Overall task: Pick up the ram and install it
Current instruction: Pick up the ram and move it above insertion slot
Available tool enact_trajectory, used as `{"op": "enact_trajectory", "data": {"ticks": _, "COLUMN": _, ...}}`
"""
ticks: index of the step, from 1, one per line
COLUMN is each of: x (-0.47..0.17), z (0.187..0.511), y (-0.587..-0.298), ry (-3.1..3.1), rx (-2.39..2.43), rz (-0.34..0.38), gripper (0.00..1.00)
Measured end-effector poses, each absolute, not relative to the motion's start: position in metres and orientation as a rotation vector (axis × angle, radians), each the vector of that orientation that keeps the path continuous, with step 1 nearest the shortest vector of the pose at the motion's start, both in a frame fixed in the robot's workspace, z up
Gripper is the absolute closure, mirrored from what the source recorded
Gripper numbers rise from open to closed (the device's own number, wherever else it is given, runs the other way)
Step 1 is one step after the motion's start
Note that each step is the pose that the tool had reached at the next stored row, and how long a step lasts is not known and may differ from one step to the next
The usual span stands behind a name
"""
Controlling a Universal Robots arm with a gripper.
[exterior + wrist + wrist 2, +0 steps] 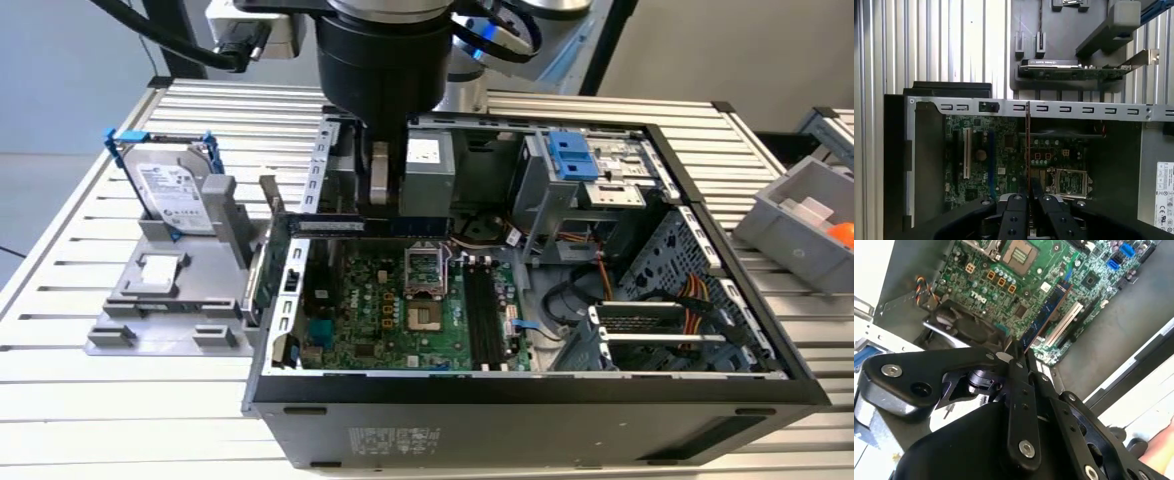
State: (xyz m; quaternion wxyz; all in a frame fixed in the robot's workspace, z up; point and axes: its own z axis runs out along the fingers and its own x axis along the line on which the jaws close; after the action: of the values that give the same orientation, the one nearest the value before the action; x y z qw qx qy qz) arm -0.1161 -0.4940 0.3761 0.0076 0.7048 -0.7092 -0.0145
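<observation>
Fingers point(1018, 382) tight on ram point(1047, 315)

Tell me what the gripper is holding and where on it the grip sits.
The gripper holds the ram. Its fingers pinch the stick's upper long edge, between its ends, above the motherboard.

The exterior view looks from high and somewhat far, down into the open computer case point(534, 405) on the slatted worktop point(80, 400). The first wrist view looks straight down past the fingers point(1015, 215) onto the motherboard point(1004, 165), while the second wrist view looks slanted along the fingers point(1018, 385) and is much nearer to it. All three views share the motherboard around the CPU socket point(424, 268).
</observation>
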Motion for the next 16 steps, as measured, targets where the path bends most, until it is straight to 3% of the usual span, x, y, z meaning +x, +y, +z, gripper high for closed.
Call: {"op": "enact_trajectory", "data": {"ticks": 16, "x": -0.082, "z": 0.376, "y": -0.494, "ry": -2.215, "rx": 2.205, "rz": -0.046, "gripper": 1.00}}
